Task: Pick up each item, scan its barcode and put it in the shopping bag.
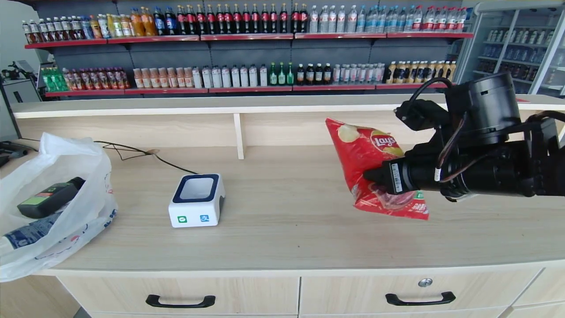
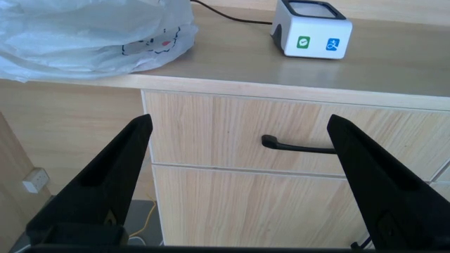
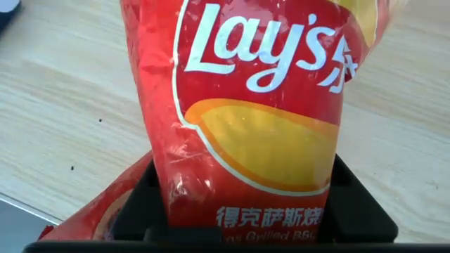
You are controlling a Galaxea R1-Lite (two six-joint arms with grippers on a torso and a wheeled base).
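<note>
Head above counter [image 1: 287,229], left wrist low, sharing scanner [image 1: 197,199], right wrist close

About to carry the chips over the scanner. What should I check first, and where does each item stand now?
1. Right end effector shut on the chip bag: ok.
2. Counter between chip bag and scanner free of obstacles: ok.
3. Barcode turned toward the scanner: cannot tell.
4. Shopping bag mouth open enough for the drop: cannot tell.
5. Left end effector open, just above counter level, out of the path: ok.
</note>
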